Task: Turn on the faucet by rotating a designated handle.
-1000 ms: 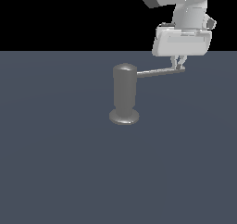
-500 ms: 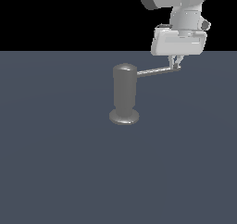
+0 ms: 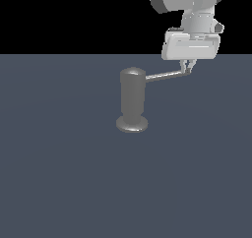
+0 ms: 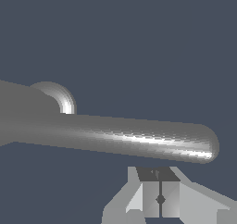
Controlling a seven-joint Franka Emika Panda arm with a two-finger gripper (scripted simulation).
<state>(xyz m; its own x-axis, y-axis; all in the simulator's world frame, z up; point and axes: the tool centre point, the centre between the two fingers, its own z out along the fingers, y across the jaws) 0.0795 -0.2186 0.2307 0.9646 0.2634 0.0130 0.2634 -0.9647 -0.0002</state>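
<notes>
The faucet (image 3: 133, 97) is a dull grey upright cylinder on a flared round base, in the middle of the exterior view. Its handle (image 3: 167, 75), a thin grey rod, projects toward the exterior view's right. My gripper (image 3: 188, 70) hangs from above at the rod's rounded tip. In the wrist view the fingers (image 4: 150, 197) are pressed together with nothing between them, and the gripper (image 4: 159, 199) sits just beside the handle (image 4: 134, 140) near its tip. The faucet body (image 4: 18, 112) shows at the edge of the wrist view.
A flat dark blue-grey surface (image 3: 74, 183) bears the faucet. The white arm and hand (image 3: 191, 44) come down from above on the exterior view's right.
The gripper has shifted slightly toward the exterior view's left and a little lower, staying at the handle's tip. The handle's angle has changed somewhat.
</notes>
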